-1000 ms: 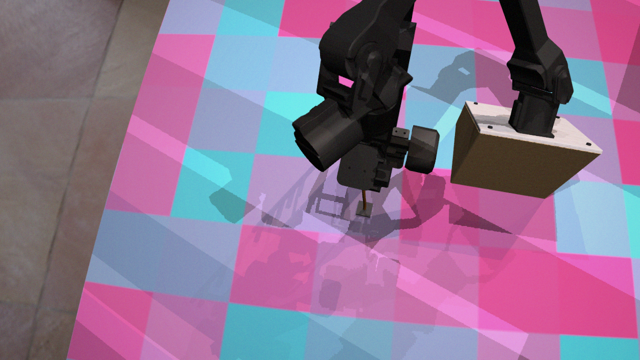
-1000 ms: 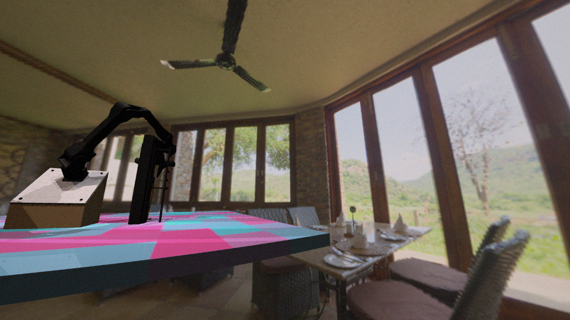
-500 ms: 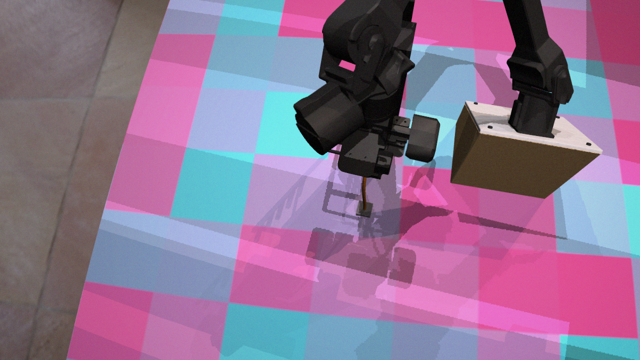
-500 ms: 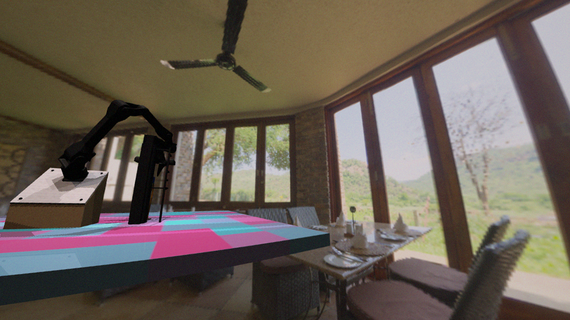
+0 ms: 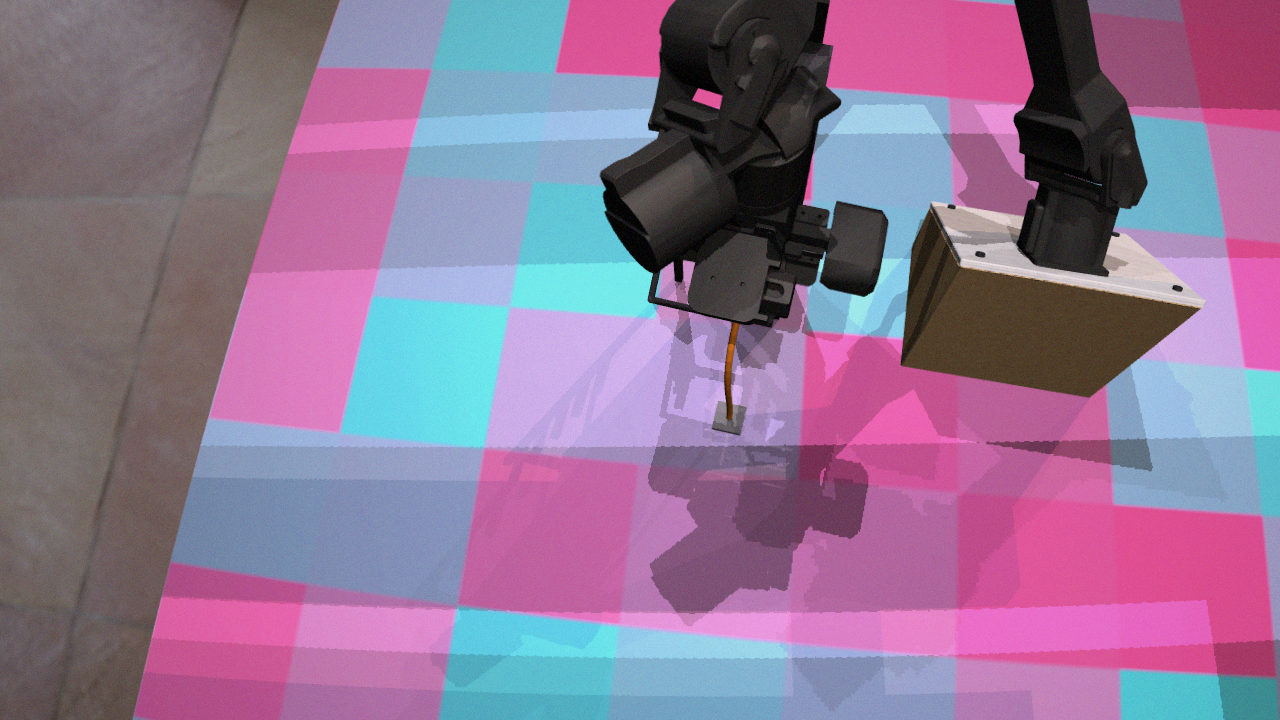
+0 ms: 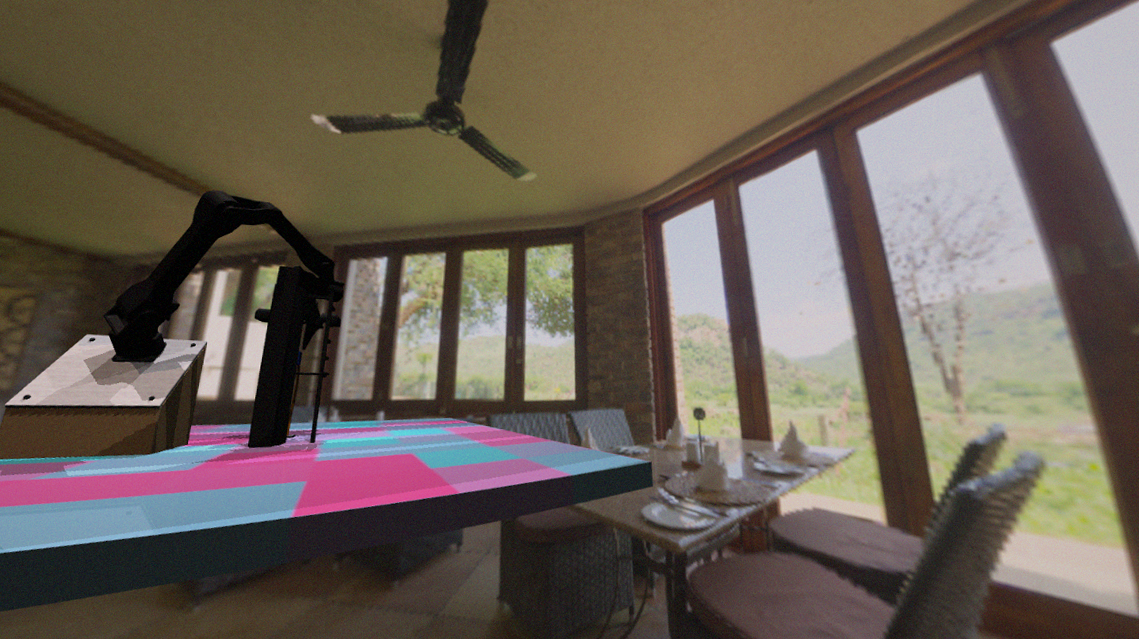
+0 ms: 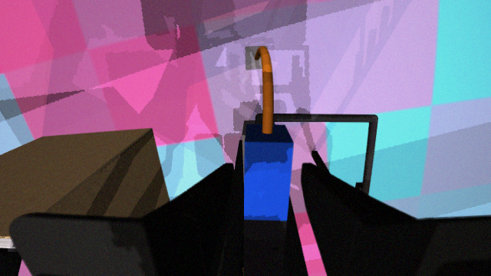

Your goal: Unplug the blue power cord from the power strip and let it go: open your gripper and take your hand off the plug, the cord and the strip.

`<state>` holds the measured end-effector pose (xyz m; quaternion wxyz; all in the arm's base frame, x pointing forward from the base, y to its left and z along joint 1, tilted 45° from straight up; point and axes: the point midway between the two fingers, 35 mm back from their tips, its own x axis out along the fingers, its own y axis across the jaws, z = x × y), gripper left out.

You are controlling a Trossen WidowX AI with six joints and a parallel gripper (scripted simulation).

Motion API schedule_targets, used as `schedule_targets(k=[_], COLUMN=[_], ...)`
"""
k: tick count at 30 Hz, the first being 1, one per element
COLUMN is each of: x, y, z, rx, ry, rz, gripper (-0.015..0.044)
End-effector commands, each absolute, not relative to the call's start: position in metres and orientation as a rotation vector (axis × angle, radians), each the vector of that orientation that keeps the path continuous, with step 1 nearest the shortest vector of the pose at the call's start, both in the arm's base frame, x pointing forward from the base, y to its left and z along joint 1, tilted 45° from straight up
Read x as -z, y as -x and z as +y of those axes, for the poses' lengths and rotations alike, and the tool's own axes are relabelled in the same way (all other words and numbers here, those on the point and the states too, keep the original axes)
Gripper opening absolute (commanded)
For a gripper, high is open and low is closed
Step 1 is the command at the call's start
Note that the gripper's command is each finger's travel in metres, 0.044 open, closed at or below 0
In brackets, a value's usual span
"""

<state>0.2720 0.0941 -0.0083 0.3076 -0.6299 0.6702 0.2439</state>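
The blue plug (image 7: 266, 192) stands upright in the wrist view, with an orange cord (image 7: 268, 96) (image 5: 728, 376) coming from its end. The cord runs to a small grey plate (image 7: 250, 63) (image 5: 720, 424) on the table. My gripper (image 7: 267, 171) is partly open around the plug, with a gap showing on each side between finger and plug. The tall black upright body (image 6: 272, 368), apparently the power strip, stands on the table. The arm hides the plug in the top view. Whether the plug still sits in the strip cannot be told.
A thin black rectangular frame (image 7: 372, 153) stands close beside the gripper. A thin black pole (image 6: 318, 389) rises beside the tall body. The brown base box (image 5: 1029, 331) (image 6: 91, 429) (image 7: 100, 172) carries the arm. The table's edge (image 6: 453, 513) is towards the exterior camera.
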Motion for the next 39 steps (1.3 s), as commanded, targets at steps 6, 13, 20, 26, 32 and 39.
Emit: schedule_targets(k=[6,13,20,26,32,39], x=[0.0074,0.0128,0.0157,0.0157,0.0146,0.0146], y=[-0.2690,-0.2689,-0.2688,-0.2688,-0.2705,-0.2705], z=[0.0892,0.0838,0.0809,0.0809,0.0830,0.0830], rx=[-0.649,-0.649,-0.648,-0.648,-0.644,-0.644], ry=[1.674,1.674,1.674,1.674,1.665,1.665], rz=[1.783,1.783,1.783,1.783,1.776,1.776], gripper=[0.0160,0.0160,0.0160,0.0160,0.0068,0.0021])
